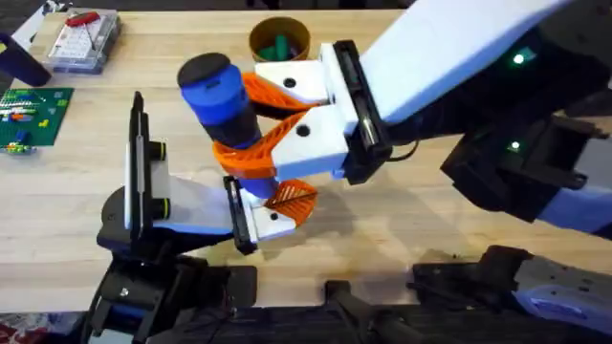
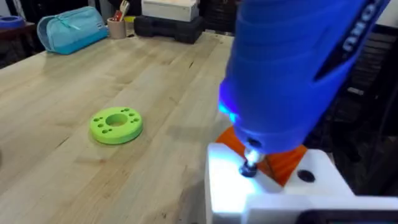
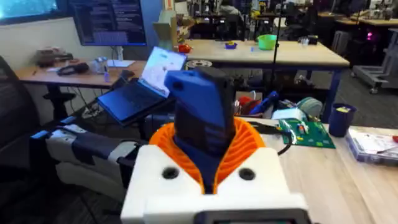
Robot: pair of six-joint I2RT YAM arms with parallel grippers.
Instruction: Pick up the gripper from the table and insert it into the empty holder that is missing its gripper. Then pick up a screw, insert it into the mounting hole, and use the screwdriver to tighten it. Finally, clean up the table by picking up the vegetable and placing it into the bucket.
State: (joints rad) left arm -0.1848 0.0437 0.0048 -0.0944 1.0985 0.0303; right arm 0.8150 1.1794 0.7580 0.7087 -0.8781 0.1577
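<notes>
Overhead looks down on the tabletop (image 1: 430, 220); both wrist cameras sit close against the shared blue screwdriver (image 1: 222, 100).

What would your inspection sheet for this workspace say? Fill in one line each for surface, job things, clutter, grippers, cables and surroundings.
Surface: pale wooden table.
Job things: screwdriver upright, tip on a screw; bucket at the far edge with something green inside.
Clutter: green disc; circuit board; clear box.
Grippers: right gripper shut on the screwdriver; left gripper below it, state unclear.
Cables: one black at the right gripper.
Surroundings: laptop, desks behind.
</notes>
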